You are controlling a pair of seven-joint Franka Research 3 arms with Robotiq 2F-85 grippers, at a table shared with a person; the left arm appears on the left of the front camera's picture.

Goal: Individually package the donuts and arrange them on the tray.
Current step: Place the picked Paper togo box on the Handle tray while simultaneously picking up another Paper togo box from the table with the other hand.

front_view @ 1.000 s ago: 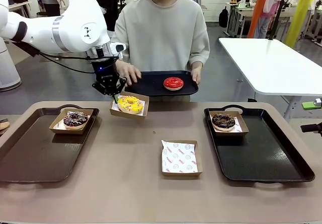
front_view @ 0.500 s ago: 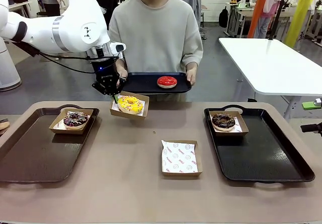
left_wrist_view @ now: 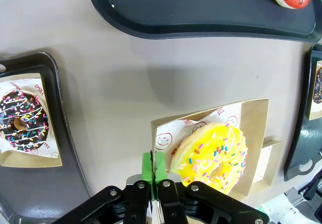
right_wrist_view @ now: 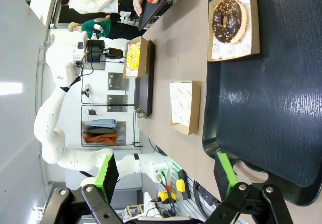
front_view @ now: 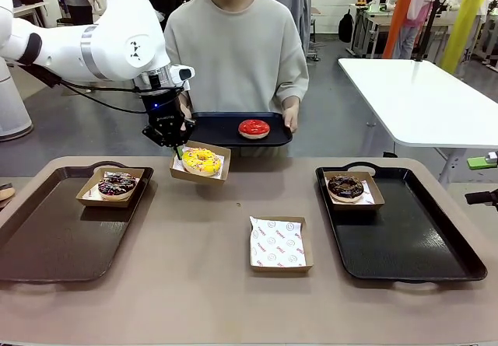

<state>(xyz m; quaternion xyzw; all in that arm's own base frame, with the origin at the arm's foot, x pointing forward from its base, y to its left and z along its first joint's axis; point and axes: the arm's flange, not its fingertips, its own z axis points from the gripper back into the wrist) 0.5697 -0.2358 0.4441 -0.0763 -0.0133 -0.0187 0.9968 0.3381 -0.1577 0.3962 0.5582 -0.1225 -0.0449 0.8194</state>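
My left gripper (front_view: 177, 150) is shut on the rim of a cardboard box (front_view: 222, 155) that carries the yellow donut (front_view: 201, 160). The box hangs slightly tilted near the table's far edge. In the left wrist view the green pads (left_wrist_view: 147, 164) pinch the box wall (left_wrist_view: 254, 118) beside the yellow donut (left_wrist_view: 211, 156). A sprinkled chocolate donut (front_view: 117, 184) sits boxed on the left tray (front_view: 54, 237). A dark chocolate donut (front_view: 345, 187) sits boxed on the right tray (front_view: 412, 245). My right gripper (right_wrist_view: 166, 176) stands open over that tray's near end.
The person at the far side holds a small black tray (front_view: 222, 131) with a red donut (front_view: 254, 128) on it, just behind my left gripper. An empty paper-lined box (front_view: 278, 243) lies mid-table. A white table (front_view: 420, 97) stands at the right.
The person has shifted the small tray with the red donut to the left, closer to my left gripper. My left gripper and its box have stayed put.
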